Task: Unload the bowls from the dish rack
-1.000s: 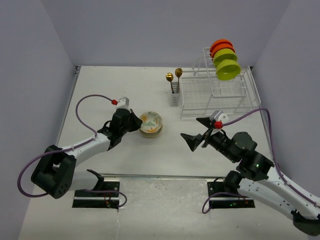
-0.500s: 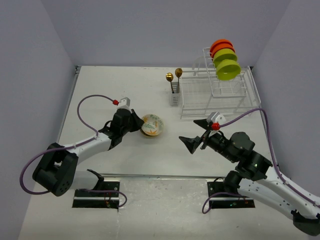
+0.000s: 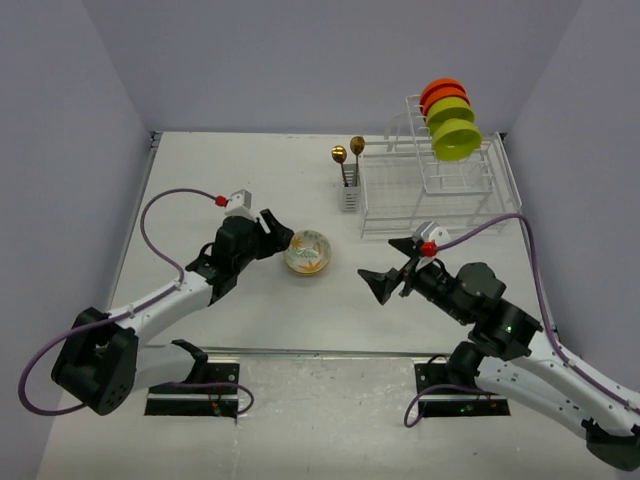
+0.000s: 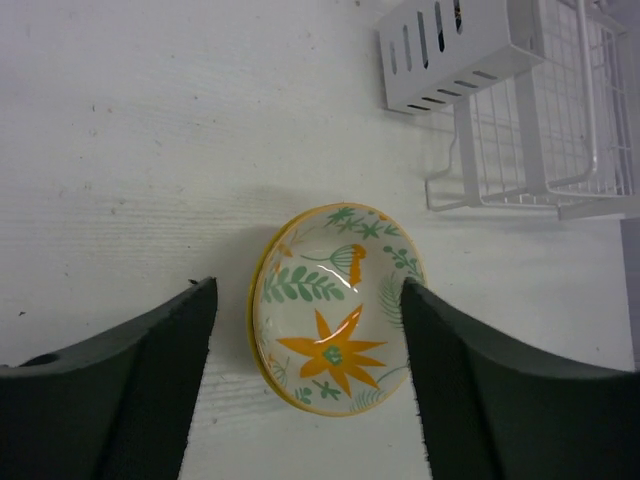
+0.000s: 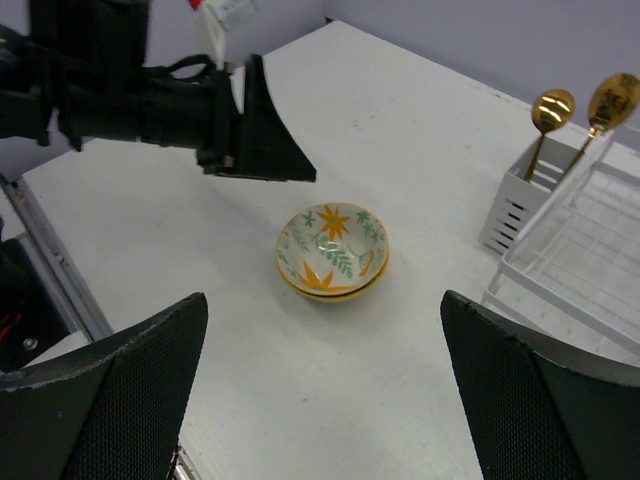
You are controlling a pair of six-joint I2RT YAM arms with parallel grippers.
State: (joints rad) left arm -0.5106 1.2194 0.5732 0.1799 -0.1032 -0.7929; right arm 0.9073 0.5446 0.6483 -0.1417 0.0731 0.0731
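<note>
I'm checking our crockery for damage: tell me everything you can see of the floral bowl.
The floral bowl is small, round and glossy like glazed ceramic: cream inside with orange flowers and green sprigs, yellow at the rim. It sits upright, mouth up, on the white table, apart from the dish rack. A second yellow edge shows under the rim; whether another bowl is nested beneath, I cannot tell. No chips show. The open left gripper hangs beside it, not touching.

Cream bowl, orange flowers, green leaves, between black fingers, white rack beyond, orange bowls, lime bowls, gold spoons.
</note>
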